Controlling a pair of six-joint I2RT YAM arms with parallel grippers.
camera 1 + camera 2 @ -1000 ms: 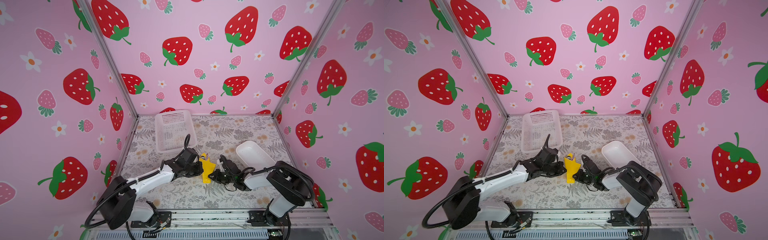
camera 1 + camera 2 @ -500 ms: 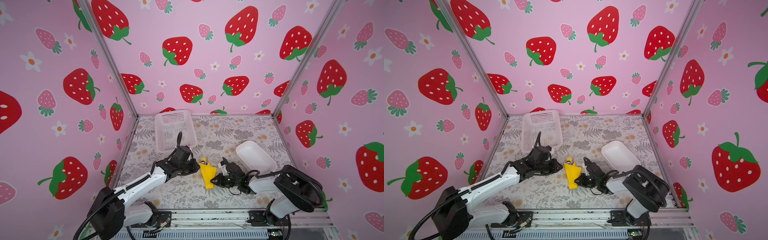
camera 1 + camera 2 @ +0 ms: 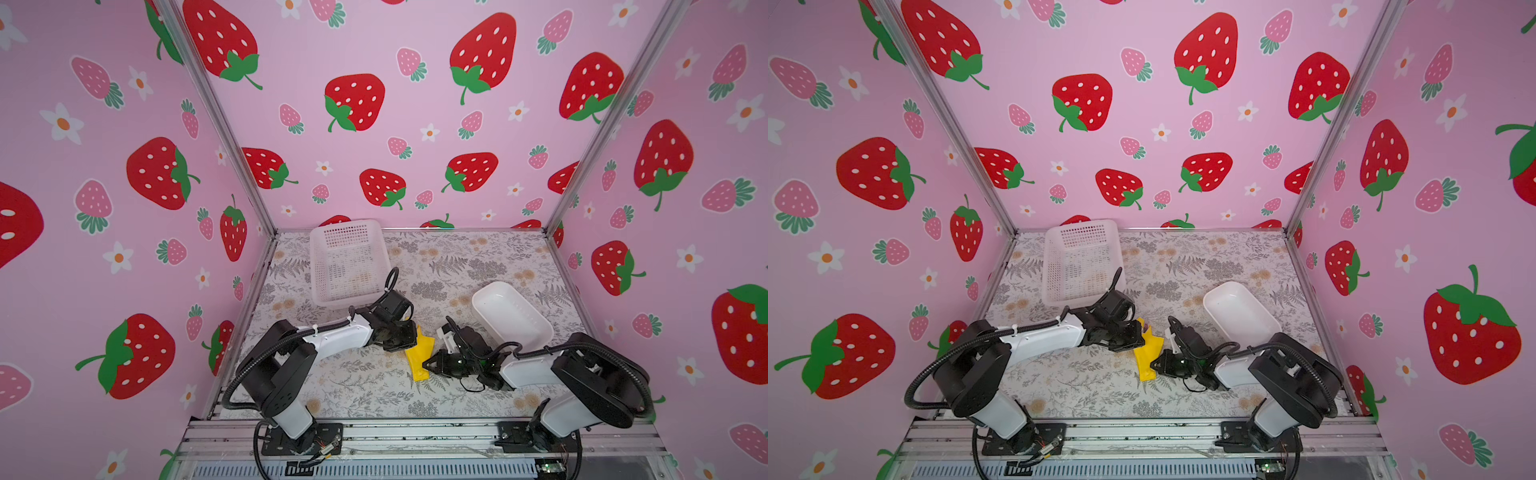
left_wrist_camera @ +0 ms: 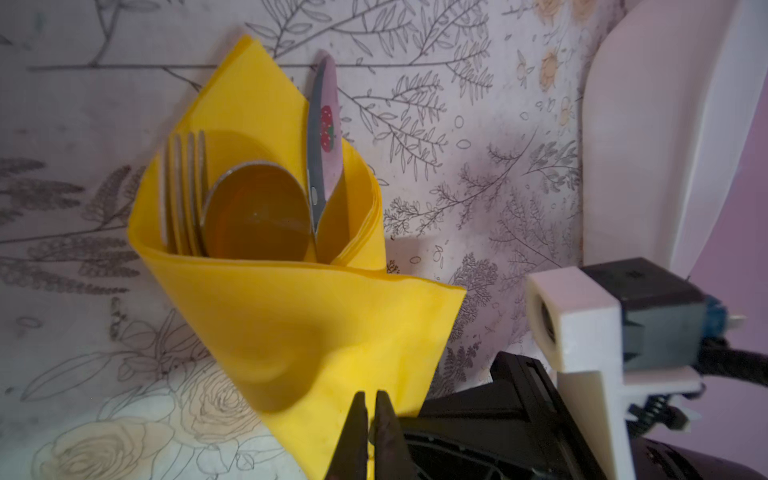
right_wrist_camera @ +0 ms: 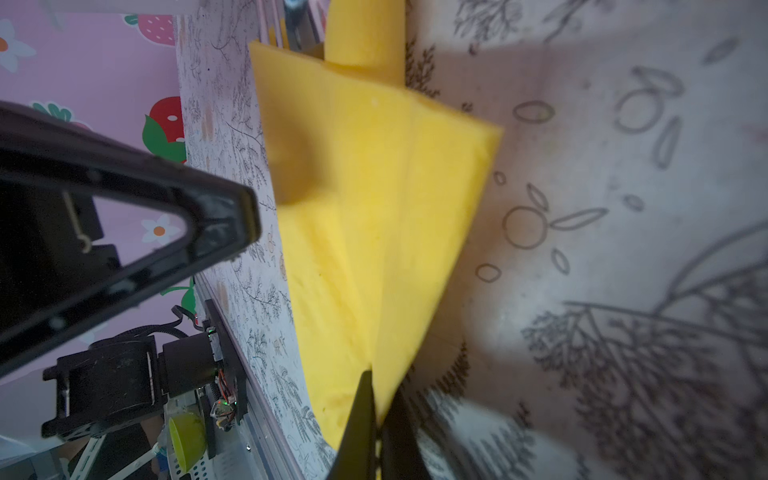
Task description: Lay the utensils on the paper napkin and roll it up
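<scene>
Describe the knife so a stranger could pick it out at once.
On the floral tabletop, nearer the robot than the white mesh basket and the white tray, lies a half-rolled yellow paper napkin. From its open end, in the left wrist view, stick a fork, a spoon and the knife. The knife is the slim pointed blade that reaches out farthest and mirrors a red strawberry.

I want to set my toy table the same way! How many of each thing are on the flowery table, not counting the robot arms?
Silver metal fork: 1
Round metal spoon: 1
Slim metal knife: 1
Yellow paper napkin: 1
White mesh plastic basket: 1
White smooth oblong tray: 1
Total: 6
</scene>
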